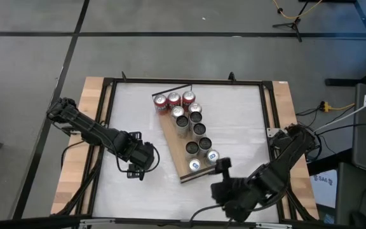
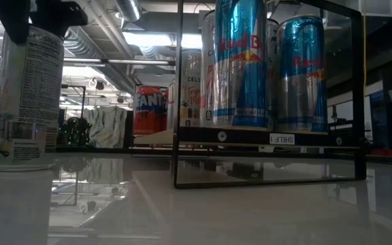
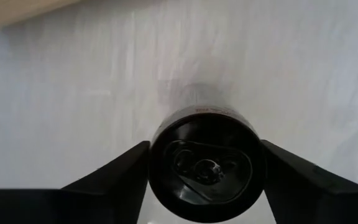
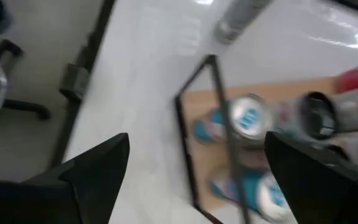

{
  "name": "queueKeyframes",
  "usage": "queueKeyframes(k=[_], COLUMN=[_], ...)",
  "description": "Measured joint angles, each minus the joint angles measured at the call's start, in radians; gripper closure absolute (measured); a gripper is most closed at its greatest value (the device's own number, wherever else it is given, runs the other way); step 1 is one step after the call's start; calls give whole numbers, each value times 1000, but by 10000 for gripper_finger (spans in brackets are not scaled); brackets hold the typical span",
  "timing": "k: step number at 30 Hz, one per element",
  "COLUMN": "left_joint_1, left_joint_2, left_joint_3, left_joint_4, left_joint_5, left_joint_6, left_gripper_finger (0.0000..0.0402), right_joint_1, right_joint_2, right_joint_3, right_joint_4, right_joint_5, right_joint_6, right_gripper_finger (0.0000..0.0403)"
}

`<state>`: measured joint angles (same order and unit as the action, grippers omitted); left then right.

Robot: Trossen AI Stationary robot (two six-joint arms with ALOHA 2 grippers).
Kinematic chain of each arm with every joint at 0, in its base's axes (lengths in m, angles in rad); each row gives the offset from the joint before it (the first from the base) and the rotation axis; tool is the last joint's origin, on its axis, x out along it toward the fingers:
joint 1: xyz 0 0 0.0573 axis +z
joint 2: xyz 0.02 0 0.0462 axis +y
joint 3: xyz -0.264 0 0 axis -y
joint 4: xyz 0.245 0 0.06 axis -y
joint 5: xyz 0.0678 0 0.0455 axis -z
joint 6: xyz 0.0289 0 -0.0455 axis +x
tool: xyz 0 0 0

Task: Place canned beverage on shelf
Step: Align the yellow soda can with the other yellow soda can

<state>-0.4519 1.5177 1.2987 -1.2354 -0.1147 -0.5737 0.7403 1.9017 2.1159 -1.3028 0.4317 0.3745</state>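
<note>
**Left gripper astride a can on the white tabletop, beside the shelf**

From above, the left gripper (image 1: 142, 166) covers the can it stands over, so that can cannot be seen there at all. The left wrist view fills the gap: a dark-topped can (image 3: 205, 163) stands upright between the two fingers (image 3: 114, 174), which sit right at its sides. Whether they press on it or merely flank it cannot be told. In the low view the same can (image 2: 27, 95) shows as a tall pale cylinder with fine print, its top hidden by the dark gripper and its label too small to read.

The shelf (image 1: 173, 143), a long wooden board, lies slantwise on the table (image 1: 246, 127), just beside the left gripper. Only the high view shows it whole, carrying a double row of cans (image 1: 196, 117) with red ones at the far end. The low view sees it end-on behind a thin black rail (image 2: 271, 182), with tall blue cans (image 2: 240, 64) blocking those behind.

The right gripper (image 1: 224, 166) hangs over the near end of the shelf with its fingers spread wide and nothing between them. Its wrist view is blurred; the rail (image 4: 219, 124) and blue can tops (image 4: 250, 118) can be made out below it.
</note>
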Motion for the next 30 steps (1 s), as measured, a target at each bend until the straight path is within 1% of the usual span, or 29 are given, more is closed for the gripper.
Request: queueKeyframes(k=[4,8,10,13,16,21,26,30], left_joint_1=[0,0,0,0,0,0,0,0], left_joint_2=[0,0,0,0,0,0,0,1], left_joint_3=[0,0,0,0,0,0,0,-1], left_joint_4=[15,29,36,40,40,46,64,85], left_joint_5=[0,-1,-1,-2,-8,-19,-20,-17], left_joint_6=[-50,-129,-186,-299,-446,-713,-899,-1029], left_gripper_finger=[163,163,162,162,162,162,162,162], right_joint_1=[0,0,0,0,0,-2,-1,-2], right_joint_2=[-38,-88,-123,-195,-298,-529,-798,-993], right_joint_3=[0,-15,-51,-151,-295,-613,-954,-1200], right_joint_4=[-70,-103,-96,-54,27,243,510,715], right_joint_5=[46,58,59,85,100,103,107,109], right_joint_6=[-22,-30,-40,-41,-42,-54,-76,-131], right_gripper_finger=[36,36,36,36,36,36,36,36])
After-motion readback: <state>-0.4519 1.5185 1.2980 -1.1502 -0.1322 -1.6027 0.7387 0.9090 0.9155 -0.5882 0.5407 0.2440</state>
